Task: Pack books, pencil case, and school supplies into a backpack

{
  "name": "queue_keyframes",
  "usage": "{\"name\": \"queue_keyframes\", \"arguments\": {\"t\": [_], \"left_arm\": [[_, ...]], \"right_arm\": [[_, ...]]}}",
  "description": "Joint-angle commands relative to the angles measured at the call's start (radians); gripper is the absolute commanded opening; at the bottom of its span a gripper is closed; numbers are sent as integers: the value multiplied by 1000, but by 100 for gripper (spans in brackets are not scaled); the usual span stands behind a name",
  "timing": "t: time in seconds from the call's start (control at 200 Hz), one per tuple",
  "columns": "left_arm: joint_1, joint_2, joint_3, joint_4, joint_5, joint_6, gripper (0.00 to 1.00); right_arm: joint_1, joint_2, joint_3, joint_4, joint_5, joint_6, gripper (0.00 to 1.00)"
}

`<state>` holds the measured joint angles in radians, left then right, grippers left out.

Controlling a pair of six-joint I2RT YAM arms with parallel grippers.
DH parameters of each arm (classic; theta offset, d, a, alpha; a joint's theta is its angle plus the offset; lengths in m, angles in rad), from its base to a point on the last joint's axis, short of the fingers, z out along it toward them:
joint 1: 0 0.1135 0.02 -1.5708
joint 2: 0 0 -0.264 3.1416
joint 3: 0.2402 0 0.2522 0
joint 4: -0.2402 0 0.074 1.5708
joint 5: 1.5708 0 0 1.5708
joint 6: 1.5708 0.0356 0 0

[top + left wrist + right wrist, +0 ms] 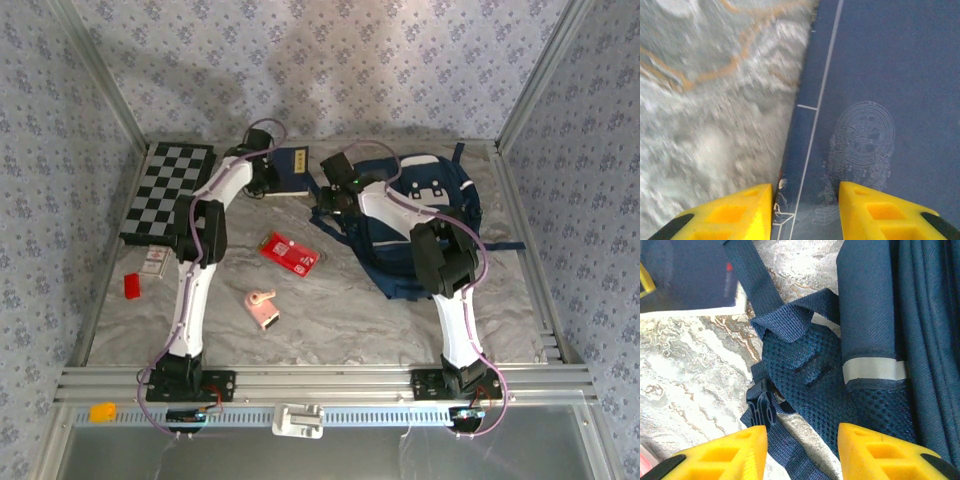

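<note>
Book pickup step: left claw (pixel 805 194) spread astride edge of navy book (pixel 880 75) at far-mid surface (pixel 350 325), prob. not gripping yet; right claw (pixel 802 434) spread over strap (pixel 805 375) of backpack (pixel 875 300); next needs firm pinch + lift.

1. The backpack (pixel 430 215) is navy blue with white-grey patches; its strap carries a pale grey band and dark mesh.
2. The book (pixel 880 100) is dark navy with thin pale lines and a faint round emblem; the top view shows a yellow strip on it.
3. The pencil case (pixel 288 251) is red with white markings.
4. The small gadget (pixel 263 308) is pale pink.
5. The board (pixel 168 192) is checkered black and white.
6. The little block (pixel 132 286) is plain red.
7. The table (pixel 350 310) is marbled grey and white with orange-brown veins.
8. The walls (pixel 350 60) are pale lilac-blue with a small flower print.
9. The left gripper (pixel 806 210) and right gripper (pixel 802 450) have yellow fingers.
</note>
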<state>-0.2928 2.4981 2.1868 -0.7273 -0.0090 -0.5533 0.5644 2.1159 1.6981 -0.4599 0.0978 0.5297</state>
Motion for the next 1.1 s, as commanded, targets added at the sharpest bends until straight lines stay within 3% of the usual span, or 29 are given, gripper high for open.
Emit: {"name": "queue_keyframes", "arguments": {"t": [0.0, 0.21, 0.325, 0.47, 0.625, 0.76, 1.094], "left_arm": [[-35, -1, -58, -197, -82, -33, 37], [-35, -92, -229, -177, -130, -44, 37], [-36, -206, -443, -118, -123, -36, 37], [-24, -363, -658, 6, -8, -35, 37], [40, -435, -693, 110, 108, -64, 41], [65, -504, -786, 218, 140, -85, 46], [70, -471, -828, 315, 217, -108, 43]], "right_arm": [[2, -48, -12, -15, 14, -22, 42], [11, -65, -31, -3, 0, -23, 42], [30, -65, -23, -26, -28, 3, 42], [67, -65, -16, -8, -102, 64, 43], [97, 37, 78, -23, -183, 131, 44], [98, 121, 155, -24, -209, 135, 49], [80, 288, 339, -87, -247, 133, 53]]}}
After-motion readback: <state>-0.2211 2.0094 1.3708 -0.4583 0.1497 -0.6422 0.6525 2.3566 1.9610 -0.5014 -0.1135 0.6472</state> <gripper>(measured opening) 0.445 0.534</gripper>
